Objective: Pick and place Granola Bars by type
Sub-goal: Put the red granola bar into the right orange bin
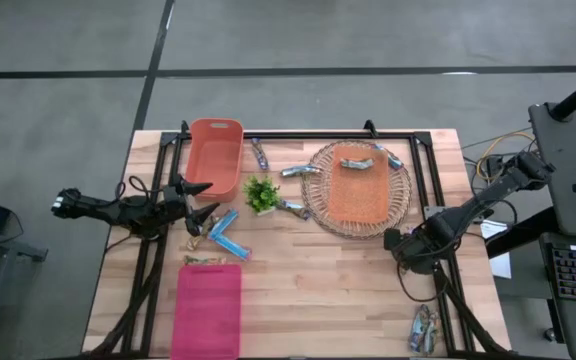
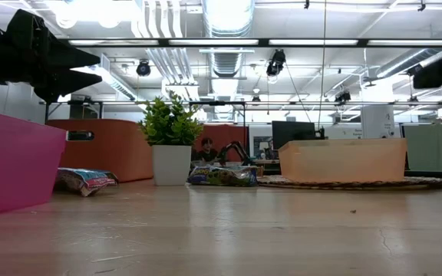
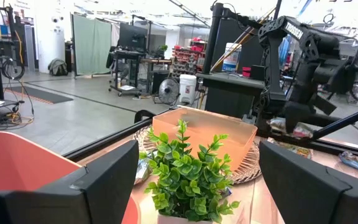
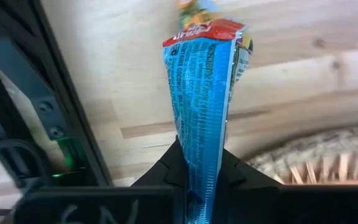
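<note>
Granola bars lie scattered on the wooden table: bright blue ones (image 1: 226, 232) by the small plant (image 1: 261, 193), a tan one (image 1: 203, 260), and silver ones (image 1: 296, 170) near the wicker basket (image 1: 400, 200). One more bar (image 1: 356, 163) lies on the orange tray in that basket. My right gripper (image 4: 201, 168) is beside the basket's near right rim, pointing down, shut on a bright blue bar (image 4: 207, 93). My left gripper (image 1: 208, 198) waits open and level at the table's left, facing the plant (image 3: 188, 177). My right gripper pinches the blue bar between its two fingers at one end of the wrapper (image 4: 199, 163). The fingers come from above and point down. The bar sticks out sideways from them, its red-printed end (image 4: 210, 31) free; in the left wrist view the bar (image 3: 291, 129) is clear of the table.
An orange bin (image 1: 215, 155) stands at the far left and a pink bin (image 1: 208, 310) at the near left. Black frame rails (image 1: 438, 200) run along the table's sides. A few more bars (image 1: 423, 328) lie at the near right corner. Bare wood lies in the table's near middle.
</note>
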Tool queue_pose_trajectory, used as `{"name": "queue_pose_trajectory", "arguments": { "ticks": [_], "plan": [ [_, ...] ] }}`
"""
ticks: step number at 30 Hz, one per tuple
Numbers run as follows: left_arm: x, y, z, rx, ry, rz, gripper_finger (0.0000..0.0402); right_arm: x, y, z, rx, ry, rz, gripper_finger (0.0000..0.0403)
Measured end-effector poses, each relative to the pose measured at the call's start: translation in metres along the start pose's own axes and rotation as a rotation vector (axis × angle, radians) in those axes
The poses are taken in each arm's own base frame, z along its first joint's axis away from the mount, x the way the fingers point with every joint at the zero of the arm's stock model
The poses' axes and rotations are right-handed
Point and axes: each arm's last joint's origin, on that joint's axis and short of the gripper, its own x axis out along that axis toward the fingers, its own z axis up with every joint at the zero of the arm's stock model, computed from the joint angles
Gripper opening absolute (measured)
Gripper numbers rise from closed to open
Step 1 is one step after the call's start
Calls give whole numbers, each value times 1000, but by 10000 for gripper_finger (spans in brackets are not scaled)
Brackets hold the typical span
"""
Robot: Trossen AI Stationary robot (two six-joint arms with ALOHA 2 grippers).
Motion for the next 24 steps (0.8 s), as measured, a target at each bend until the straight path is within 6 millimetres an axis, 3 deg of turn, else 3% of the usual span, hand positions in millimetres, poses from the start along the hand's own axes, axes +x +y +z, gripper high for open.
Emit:
{"name": "queue_pose_trajectory", "arguments": {
  "ticks": [10,20,24],
  "plan": [
    [0,0,0,0,0,0,312,-53,-11,9,492,-103,-65,17],
    [0,0,0,0,0,0,312,-108,-20,14,1061,-310,-155,17],
    [0,0,0,0,0,0,312,-125,-23,16,1198,-380,-160,17]
  ]
}}
